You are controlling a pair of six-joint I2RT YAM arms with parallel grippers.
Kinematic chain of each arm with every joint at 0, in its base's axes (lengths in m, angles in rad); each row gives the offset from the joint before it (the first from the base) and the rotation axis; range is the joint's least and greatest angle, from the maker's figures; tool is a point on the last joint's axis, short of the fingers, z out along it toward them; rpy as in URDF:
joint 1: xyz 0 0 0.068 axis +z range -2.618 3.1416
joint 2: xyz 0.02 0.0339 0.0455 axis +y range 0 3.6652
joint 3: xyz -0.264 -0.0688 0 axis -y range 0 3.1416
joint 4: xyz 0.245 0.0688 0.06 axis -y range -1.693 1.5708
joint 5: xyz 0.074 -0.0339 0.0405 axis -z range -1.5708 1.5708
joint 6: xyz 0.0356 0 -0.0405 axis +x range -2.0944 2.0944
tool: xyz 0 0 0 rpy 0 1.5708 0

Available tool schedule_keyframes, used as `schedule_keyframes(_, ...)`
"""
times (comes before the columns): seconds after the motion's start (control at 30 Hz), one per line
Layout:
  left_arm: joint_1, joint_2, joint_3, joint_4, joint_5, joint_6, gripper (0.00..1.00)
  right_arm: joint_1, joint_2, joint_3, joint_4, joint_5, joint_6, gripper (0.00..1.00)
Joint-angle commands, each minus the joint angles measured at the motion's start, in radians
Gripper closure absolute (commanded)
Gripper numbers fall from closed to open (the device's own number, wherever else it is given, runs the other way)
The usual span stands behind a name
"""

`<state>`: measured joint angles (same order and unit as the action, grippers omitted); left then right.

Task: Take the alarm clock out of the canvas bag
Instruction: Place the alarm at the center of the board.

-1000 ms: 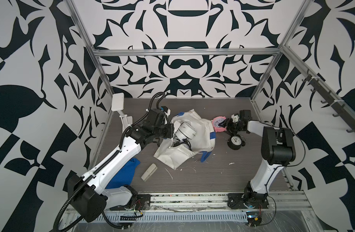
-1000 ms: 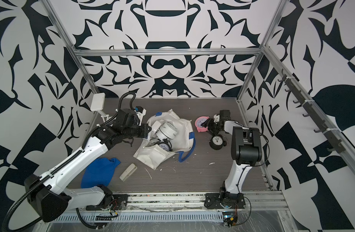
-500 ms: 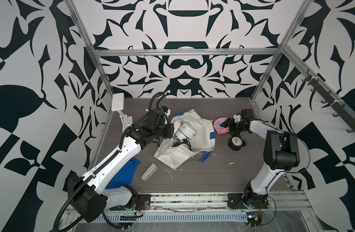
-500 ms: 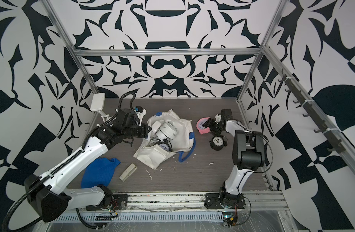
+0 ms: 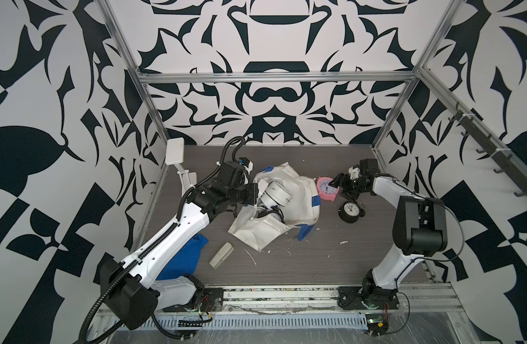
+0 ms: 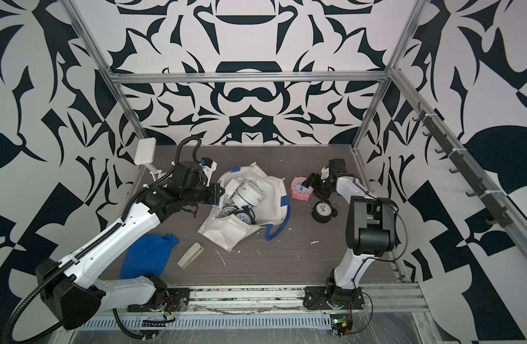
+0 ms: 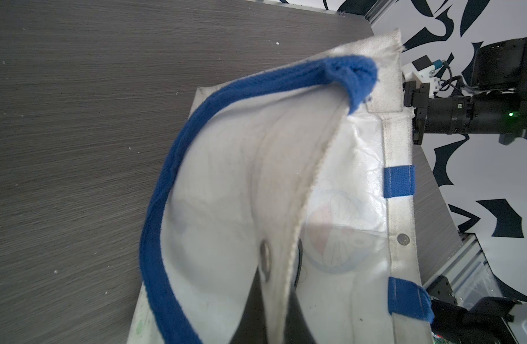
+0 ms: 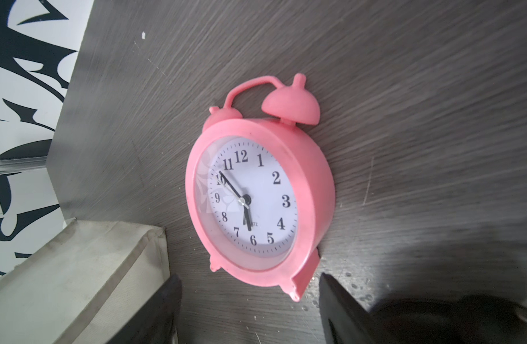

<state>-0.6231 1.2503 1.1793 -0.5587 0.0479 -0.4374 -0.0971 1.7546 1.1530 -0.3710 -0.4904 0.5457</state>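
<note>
Just beside the canvas bag (image 5: 298, 193), the pink alarm clock (image 8: 256, 202) now sits released: the right gripper (image 8: 250, 309) has spread wide and holds nothing, so that one's out, near the black alarm clock (image 5: 349, 211). Across the bag, the left gripper (image 7: 274, 312) stays pinched shut on the rim. How many clocks remain inside is hard to make out.

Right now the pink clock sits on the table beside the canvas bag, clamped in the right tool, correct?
Not clamped: the right wrist view shows the right tool open, not gripping the pink clock, which does sit on the table beside the canvas bag.
</note>
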Motion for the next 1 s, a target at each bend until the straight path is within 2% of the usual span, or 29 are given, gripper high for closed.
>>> schedule_keyframes(0.0,-0.007,-0.033,-0.003,0.003,0.019,-0.003,1.0,-0.004,-0.04,0.039,-0.016,-0.018,-0.01,0.23)
schedule_keyframes(0.23,-0.007,-0.031,0.006,0.0,0.01,0.001,1.0,-0.004,-0.153,0.051,-0.058,-0.032,-0.029,0.23)
schedule_keyframes(0.6,-0.007,-0.018,0.046,-0.016,-0.007,0.02,1.0,0.05,-0.489,0.071,-0.146,-0.152,-0.023,0.29)
schedule_keyframes(0.8,-0.007,-0.002,0.057,-0.02,-0.011,0.031,1.0,0.197,-0.659,0.072,-0.183,-0.148,0.012,0.3)
schedule_keyframes(0.97,-0.007,0.0,0.059,-0.017,-0.032,0.047,1.0,0.433,-0.728,0.033,-0.176,-0.019,0.089,0.34)
